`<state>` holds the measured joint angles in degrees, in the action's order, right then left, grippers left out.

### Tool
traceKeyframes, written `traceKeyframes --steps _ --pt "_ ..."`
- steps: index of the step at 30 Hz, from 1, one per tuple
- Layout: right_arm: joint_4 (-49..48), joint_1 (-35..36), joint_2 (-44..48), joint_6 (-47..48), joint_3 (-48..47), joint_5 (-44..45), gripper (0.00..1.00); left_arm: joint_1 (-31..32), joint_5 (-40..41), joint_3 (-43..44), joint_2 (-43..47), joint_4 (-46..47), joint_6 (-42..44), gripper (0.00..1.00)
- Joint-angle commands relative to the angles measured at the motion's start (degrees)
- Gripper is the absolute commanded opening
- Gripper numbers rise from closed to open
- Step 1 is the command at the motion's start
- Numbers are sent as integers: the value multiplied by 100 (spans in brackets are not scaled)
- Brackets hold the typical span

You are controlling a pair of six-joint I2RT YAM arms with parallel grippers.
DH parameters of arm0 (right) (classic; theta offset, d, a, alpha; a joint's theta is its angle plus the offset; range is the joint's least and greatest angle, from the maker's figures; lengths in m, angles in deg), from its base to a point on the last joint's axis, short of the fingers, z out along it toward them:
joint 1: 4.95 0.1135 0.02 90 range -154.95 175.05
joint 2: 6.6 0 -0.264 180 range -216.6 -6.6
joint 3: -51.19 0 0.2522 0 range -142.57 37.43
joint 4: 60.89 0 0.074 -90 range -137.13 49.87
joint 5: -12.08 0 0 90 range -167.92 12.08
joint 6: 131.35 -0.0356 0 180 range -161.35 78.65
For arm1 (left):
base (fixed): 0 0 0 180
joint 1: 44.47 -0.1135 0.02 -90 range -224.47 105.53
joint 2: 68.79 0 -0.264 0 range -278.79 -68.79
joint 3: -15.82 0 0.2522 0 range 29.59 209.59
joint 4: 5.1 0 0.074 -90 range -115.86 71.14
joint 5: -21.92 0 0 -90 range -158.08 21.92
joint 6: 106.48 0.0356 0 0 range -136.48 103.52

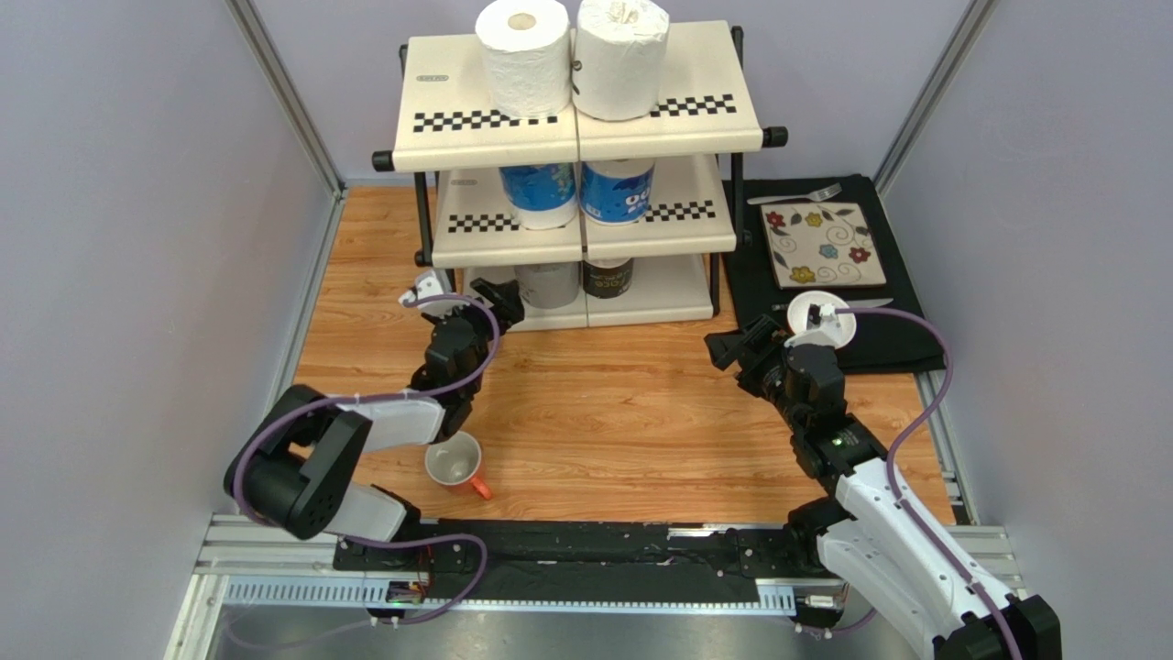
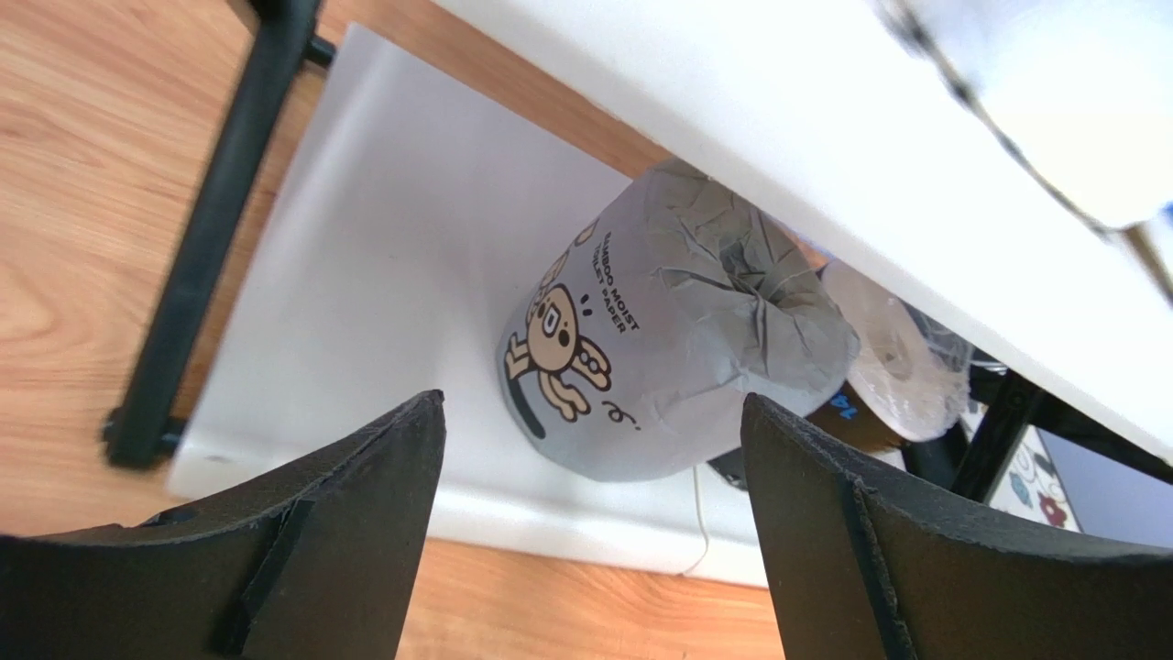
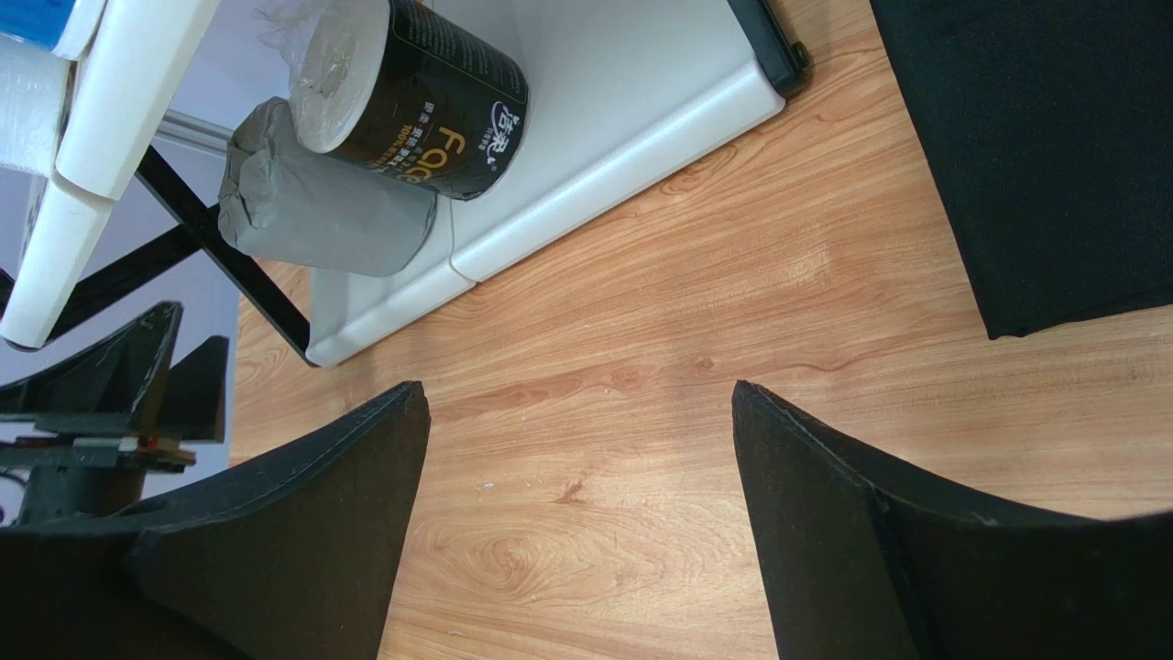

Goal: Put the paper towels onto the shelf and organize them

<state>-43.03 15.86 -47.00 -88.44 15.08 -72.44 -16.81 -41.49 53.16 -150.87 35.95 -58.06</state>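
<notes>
Six rolls [image 1: 523, 55] stood on your shelf [image 1: 702, 85].
Your left gripper [image 2: 592, 402] gaped empty before the grey roll [image 2: 689, 330]; your right gripper [image 3: 578, 395] gaped empty above the table [image 3: 716, 316].

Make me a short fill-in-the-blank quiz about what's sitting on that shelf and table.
The top rolls on the shelf are plain ____.
The blue-printed rolls stand on the ____ tier.
The grey roll stands on the ____ tier.
The mug has an ____ handle.
Missing words: white, middle, bottom, orange.
</notes>
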Motion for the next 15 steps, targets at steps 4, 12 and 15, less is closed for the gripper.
traceKeyframes --steps 4,12,15 --pt "73 -43 155 7 -103 6 84 11 171 -625 1692 -899 317 88" --pt "328 -69 261 112 -226 59 85 11 49 -617 3592 -4089 379 91" --pt "495 -69 287 148 -314 94 87 11 -153 -442 4225 -5293 405 94"
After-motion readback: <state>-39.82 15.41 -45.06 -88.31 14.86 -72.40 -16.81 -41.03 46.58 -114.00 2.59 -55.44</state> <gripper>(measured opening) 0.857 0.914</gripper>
